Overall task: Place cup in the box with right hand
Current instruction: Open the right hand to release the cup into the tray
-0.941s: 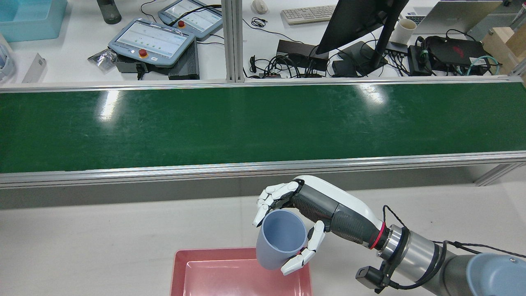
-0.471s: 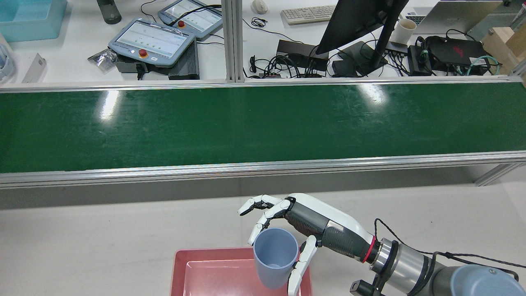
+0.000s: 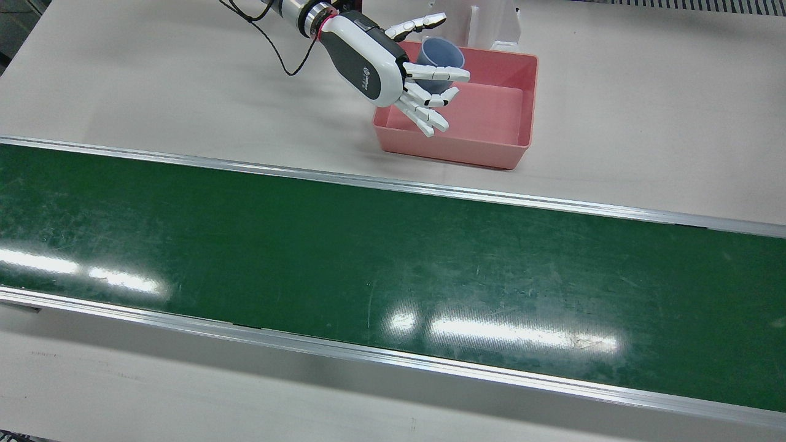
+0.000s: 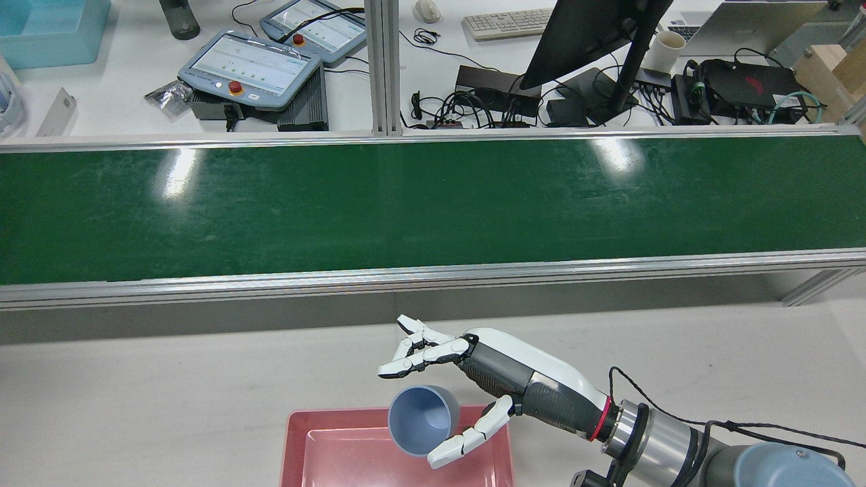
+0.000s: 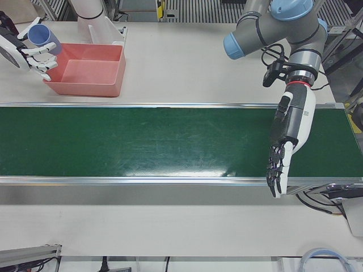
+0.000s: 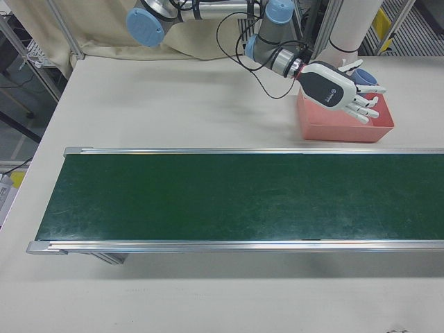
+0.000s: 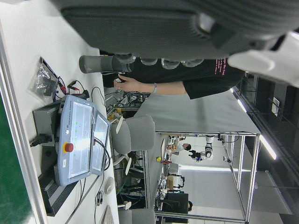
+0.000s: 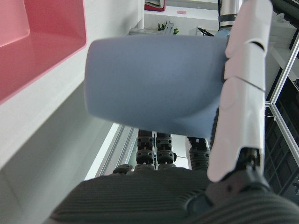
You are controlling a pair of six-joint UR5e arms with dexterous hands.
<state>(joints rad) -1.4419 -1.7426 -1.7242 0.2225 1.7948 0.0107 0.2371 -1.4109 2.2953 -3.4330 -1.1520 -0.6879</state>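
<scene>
Front view: my right hand is spreading its fingers around the blue cup, which is sitting tilted over the pink box on the table. Rear view: the cup is tilted in the air above the box, the hand opening and gripping nothing, one finger touching the cup. Left-front view: my left hand is hanging over the green belt, fingers straight, empty. Right hand view: the cup is lying against one finger.

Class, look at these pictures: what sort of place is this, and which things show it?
Probably a robotics lab or test station: a green conveyor belt, teach pendants on a cable-strewn desk, and a robot right hand over a pink box.
</scene>
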